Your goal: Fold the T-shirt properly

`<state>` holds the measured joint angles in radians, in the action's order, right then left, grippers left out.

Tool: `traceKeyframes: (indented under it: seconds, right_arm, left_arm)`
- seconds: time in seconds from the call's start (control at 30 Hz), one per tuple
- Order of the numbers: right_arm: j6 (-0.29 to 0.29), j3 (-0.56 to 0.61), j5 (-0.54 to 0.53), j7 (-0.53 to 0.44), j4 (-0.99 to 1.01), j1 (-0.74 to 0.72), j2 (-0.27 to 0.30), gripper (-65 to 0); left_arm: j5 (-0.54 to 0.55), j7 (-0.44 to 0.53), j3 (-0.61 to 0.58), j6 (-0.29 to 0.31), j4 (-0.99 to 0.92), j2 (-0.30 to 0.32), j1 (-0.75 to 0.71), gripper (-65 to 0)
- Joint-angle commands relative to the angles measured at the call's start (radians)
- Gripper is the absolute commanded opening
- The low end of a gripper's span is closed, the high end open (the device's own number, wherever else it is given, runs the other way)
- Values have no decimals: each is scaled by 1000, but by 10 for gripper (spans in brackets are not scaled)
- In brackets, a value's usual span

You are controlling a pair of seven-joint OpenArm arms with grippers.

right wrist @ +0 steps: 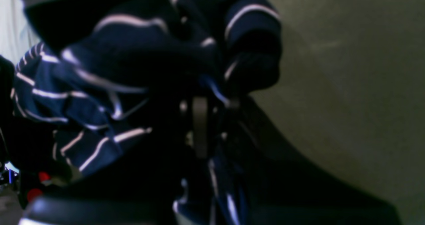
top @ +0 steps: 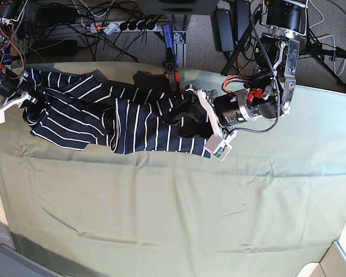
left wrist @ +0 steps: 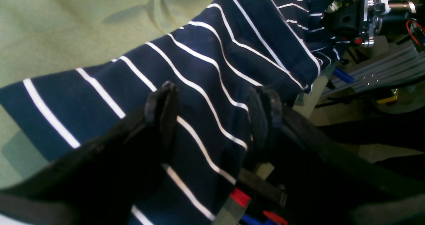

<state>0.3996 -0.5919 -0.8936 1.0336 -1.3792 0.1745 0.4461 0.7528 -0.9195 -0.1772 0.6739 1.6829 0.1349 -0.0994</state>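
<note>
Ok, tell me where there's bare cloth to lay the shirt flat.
The olive-green cloth lies bare across its whole near half, below the T-shirt, and on the strip right of the left hand. The far edge is crowded: bunched shirt, both arms, and the right hand at the corner.

Your left gripper [left wrist: 212, 115] stood partly open, its fingers [left wrist: 162, 108] spread apart, the arm reaching in low. Your right gripper [right wrist: 199, 118] sat far out, jaws pinched nearly together.
</note>
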Motion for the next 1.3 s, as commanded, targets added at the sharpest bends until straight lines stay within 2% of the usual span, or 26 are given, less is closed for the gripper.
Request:
traceKeyframes:
  seconds: [0.0,0.2,0.33,0.53,0.73,0.8,0.9,1.13,1.27]
  right_arm:
    - [80,-11,7,3,-10,-2,23,-650]
    - [80,-101,11,15,-10,-2,76,-650]
    - [80,-127,-9,32,-10,-2,151,-650]
    - [81,-127,-46,42,-11,-2,255,-650]
    - [126,-127,-174,133,-38,-2,265,-650]
    - [130,-127,-203,142,-60,-2,259,-650]
    - [132,-127,-214,144,-141,-2,219,-650]
    - [132,-126,-213,146,-399,-2,65,-650]
    - [132,-124,-213,145,-489,-2,-5,-650]
  left_arm:
    - [21,17,5,11,25,-1,14,-281]
    - [21,7,54,12,74,-1,16,-281]
    - [19,-28,61,19,75,2,14,-281]
    - [6,-28,61,19,74,1,10,-281]
    - [12,-27,58,19,64,1,5,-281]
    - [-5,-27,58,18,43,1,4,-281]
    - [-37,-26,58,18,-16,2,2,-281]
    - [-37,-1,58,19,-111,1,1,-281]
    - [-40,14,58,19,-146,-5,1,-281]
